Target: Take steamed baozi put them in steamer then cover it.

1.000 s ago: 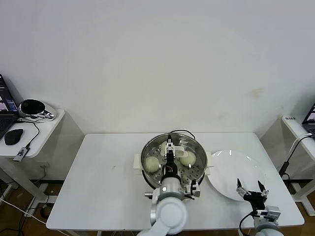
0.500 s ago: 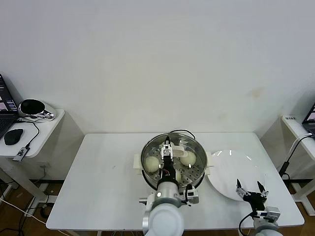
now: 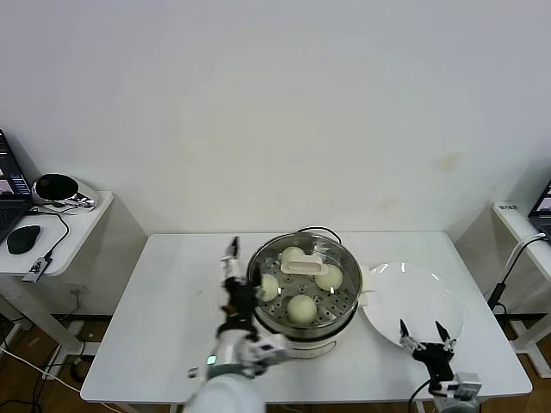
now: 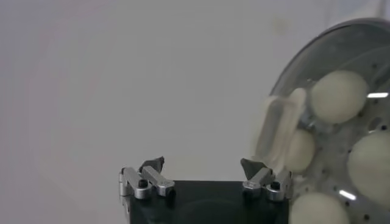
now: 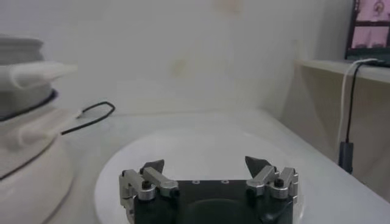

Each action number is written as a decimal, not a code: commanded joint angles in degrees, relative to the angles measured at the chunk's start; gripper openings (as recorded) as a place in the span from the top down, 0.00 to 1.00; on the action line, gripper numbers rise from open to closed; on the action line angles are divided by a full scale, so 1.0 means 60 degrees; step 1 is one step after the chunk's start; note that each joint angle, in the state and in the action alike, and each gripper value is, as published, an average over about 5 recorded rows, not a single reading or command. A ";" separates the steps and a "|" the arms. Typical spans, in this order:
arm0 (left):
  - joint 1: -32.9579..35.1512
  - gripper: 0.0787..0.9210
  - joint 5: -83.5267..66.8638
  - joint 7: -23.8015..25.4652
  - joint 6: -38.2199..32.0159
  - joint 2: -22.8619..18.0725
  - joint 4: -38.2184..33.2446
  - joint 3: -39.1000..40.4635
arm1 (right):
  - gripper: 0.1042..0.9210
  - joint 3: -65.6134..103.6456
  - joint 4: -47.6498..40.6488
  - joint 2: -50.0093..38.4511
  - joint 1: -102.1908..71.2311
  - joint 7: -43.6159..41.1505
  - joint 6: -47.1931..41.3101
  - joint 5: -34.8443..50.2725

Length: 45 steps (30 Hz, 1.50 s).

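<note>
The steamer (image 3: 297,331) stands mid-table on its cream base. The cover (image 3: 337,294) lies on it, with its cream bar handle (image 3: 306,262) across the top. Several baozi (image 3: 301,308) show through the glass. In the left wrist view the cover (image 4: 286,79), its handle (image 4: 277,131) and the baozi (image 4: 338,94) lie just beside my fingers. My left gripper (image 3: 232,265) (image 4: 204,165) hangs open and holds nothing, just left of the steamer. My right gripper (image 3: 422,331) (image 5: 206,163) is open over the near edge of the plate, away from the steamer (image 5: 24,122).
A bare flat white plate (image 3: 413,297) (image 5: 195,146) lies right of the steamer. A black cable (image 5: 91,115) runs behind the pot. A side table (image 3: 73,228) with a mouse and a dark round object stands far left, and a shelf (image 3: 516,219) far right.
My left arm has pulled off the cover's handle and swung from over the steamer to its left side. The right gripper has slid a little left and nearer.
</note>
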 commanded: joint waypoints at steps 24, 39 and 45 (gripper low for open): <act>0.6413 0.12 -0.9947 -0.2146 -0.4162 -0.1042 -0.0165 -0.4945 | 0.12 -0.1023 0.2255 -0.0652 -0.2609 0.0251 -0.0107 0.0247; 0.6701 0.12 -0.9898 -0.1823 -0.4348 -0.1230 -0.0822 -0.5081 | 0.12 -0.1158 0.2551 -0.0753 -0.2763 0.0266 -0.0372 -0.0269; 0.6930 0.12 -0.9915 -0.1702 -0.4437 -0.1223 -0.0983 -0.5125 | 0.12 -0.1013 0.2727 -0.0850 -0.2982 -0.0006 -0.0394 -0.0434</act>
